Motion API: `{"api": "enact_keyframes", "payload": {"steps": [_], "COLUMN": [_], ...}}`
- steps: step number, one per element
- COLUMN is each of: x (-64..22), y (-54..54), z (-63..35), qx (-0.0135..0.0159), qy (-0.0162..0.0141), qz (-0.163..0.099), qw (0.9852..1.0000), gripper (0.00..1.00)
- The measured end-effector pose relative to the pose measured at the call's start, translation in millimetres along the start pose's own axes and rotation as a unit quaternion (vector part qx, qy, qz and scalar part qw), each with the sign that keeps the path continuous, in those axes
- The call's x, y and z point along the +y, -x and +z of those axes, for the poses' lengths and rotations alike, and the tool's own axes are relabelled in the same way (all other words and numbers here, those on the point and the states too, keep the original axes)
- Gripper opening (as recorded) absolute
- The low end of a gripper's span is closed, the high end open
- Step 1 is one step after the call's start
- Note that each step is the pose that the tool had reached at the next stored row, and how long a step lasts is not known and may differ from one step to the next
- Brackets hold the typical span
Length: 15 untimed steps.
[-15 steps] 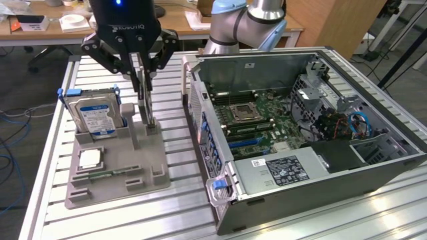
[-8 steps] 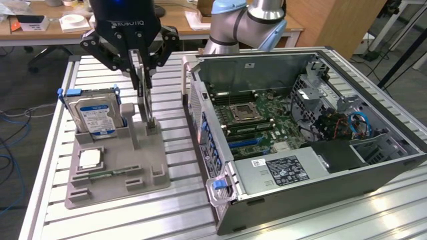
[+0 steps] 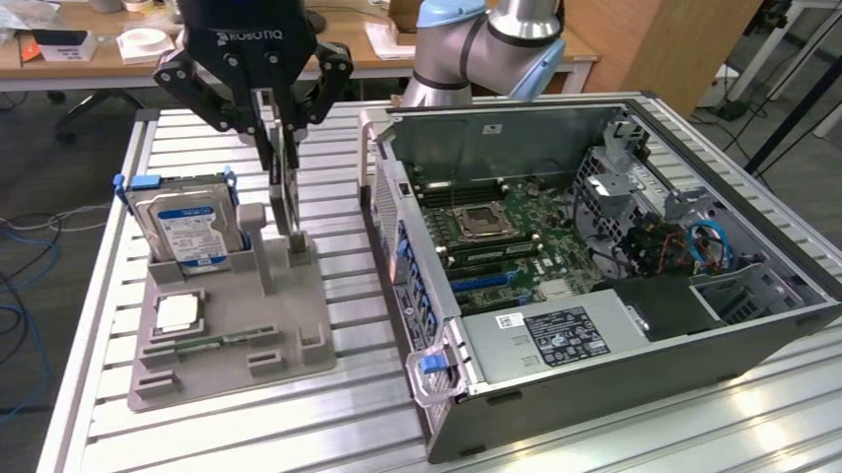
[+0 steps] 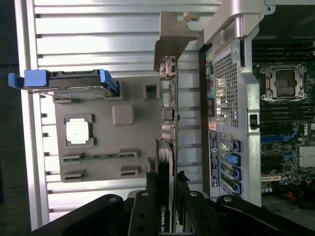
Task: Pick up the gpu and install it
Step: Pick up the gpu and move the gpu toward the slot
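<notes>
Jaws clamped on gpu, upright at gray holder, nr PC case

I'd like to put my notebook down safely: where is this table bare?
Bare slats of the ribbed aluminium table lie between the grey plastic parts tray and the near edge. Crowded: the tray's edge beside the open dark computer case, where the tool grips the thin dark graphics card.

arm: silver tubes, blue joint caps | jaws: black, ROBOTIQ lettering
</notes>
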<state>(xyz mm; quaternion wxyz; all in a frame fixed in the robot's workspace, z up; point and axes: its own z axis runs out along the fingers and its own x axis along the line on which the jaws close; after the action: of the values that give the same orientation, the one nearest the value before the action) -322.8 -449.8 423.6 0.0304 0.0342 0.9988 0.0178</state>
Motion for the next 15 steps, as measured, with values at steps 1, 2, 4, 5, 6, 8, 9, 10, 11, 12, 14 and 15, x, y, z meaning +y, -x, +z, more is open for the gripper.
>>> {"api": "enact_keyframes", "payload": {"steps": [1,2,4,5,6,8,9,10,11,12,14,15], "x": [0.0,0.1,0.1,0.2,0.2,0.3,0.3,0.3,0.4,0.4,0.5,0.5], "y": [0.1,0.1,0.2,0.2,0.2,0.3,0.3,0.4,0.4,0.4,0.5,0.6], "z": [-0.9,-1.7,-3.4,-4.1,-5.0,-6.5,-7.2,-8.2,-9.2,-10.2,-12.2,-13.2], "qx": [0.0,0.0,-0.0001,-0.0001,-0.0001,-0.0001,-0.0001,-0.0001,-0.0001,-0.0001,-0.0002,-0.0002], "qy": [-0.0001,-0.0001,-0.0001,-0.0001,-0.0002,-0.0002,-0.0002,-0.0002,-0.0003,-0.0003,-0.0003,-0.0003], "qz": [0.0,0.001,0.002,0.002,0.002,0.003,0.004,0.004,0.004,0.004,0.005,0.005], "qw": [1.0,1.0,1.0,1.0,1.0,1.0,1.0,1.0,1.0,1.0,1.0,1.0], "gripper": [0.26,0.26,0.26,0.26,0.26,0.26,0.26,0.26,0.26,0.26,0.26,0.26]}}
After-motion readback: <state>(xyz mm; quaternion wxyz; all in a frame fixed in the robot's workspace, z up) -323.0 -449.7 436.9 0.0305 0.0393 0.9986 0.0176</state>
